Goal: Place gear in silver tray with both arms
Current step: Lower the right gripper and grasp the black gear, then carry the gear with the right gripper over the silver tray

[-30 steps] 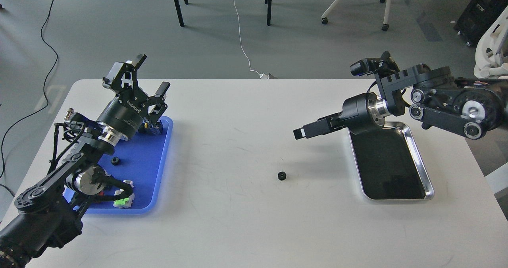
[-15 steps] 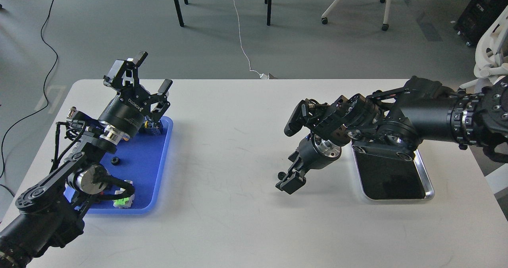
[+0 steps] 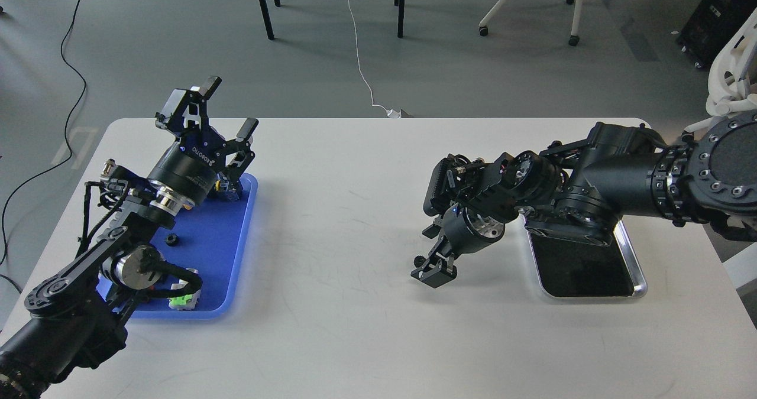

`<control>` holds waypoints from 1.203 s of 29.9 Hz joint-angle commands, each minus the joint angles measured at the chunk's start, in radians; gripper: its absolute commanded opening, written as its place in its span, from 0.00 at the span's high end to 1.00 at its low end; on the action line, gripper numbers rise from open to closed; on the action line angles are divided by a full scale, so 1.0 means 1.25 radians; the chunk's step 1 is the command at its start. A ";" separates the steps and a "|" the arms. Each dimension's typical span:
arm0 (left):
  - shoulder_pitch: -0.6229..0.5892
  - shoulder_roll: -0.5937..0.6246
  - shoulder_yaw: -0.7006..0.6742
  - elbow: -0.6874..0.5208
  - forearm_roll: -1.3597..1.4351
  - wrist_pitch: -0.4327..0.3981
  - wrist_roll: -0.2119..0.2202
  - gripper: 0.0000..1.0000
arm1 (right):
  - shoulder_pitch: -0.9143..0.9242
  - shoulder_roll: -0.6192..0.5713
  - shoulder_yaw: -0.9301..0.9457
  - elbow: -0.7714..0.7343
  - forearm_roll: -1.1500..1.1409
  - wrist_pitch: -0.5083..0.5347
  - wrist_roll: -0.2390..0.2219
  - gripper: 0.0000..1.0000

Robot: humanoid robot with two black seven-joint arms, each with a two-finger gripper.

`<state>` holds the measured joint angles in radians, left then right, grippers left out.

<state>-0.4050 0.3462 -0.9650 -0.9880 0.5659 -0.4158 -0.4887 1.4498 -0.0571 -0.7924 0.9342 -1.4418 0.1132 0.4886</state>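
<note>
A small black gear (image 3: 419, 261) lies on the white table near the middle. My right gripper (image 3: 434, 272) has come down right beside it, its dark fingertips touching or nearly touching the gear's right side; I cannot tell the fingers apart. The silver tray (image 3: 634, 269) sits at the right, partly covered by my right arm, and its dark bottom holds nothing that I can see. My left gripper (image 3: 229, 107) is open and empty, raised above the far edge of the blue tray.
A blue plastic tray (image 3: 236, 251) at the left holds another small black gear (image 3: 172, 240), a green and white part (image 3: 182, 299) and a small block under my left gripper. My left arm lies over the tray's left side.
My right arm swung from above the silver tray down and left to the gear, then settled a little lower. My left gripper barely moved.
</note>
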 commanded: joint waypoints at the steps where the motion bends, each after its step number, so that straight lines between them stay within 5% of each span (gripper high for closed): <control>1: 0.000 0.000 0.000 0.000 0.000 0.000 0.000 0.02 | 0.000 0.002 -0.001 0.000 0.000 -0.002 0.000 0.34; 4: 0.000 0.000 0.000 0.000 0.000 0.001 0.000 0.02 | -0.006 0.009 -0.003 -0.001 0.000 -0.002 0.000 0.44; 27: 0.011 0.002 -0.001 -0.015 0.000 0.001 0.000 0.02 | -0.015 0.031 -0.020 -0.026 0.001 -0.002 0.000 0.52; 36: 0.012 0.002 -0.001 -0.017 0.000 0.001 0.000 0.02 | -0.015 0.036 -0.021 -0.025 0.001 0.002 0.000 0.79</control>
<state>-0.3898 0.3482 -0.9665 -1.0081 0.5660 -0.4142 -0.4887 1.4312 -0.0158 -0.8181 0.9025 -1.4403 0.1126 0.4885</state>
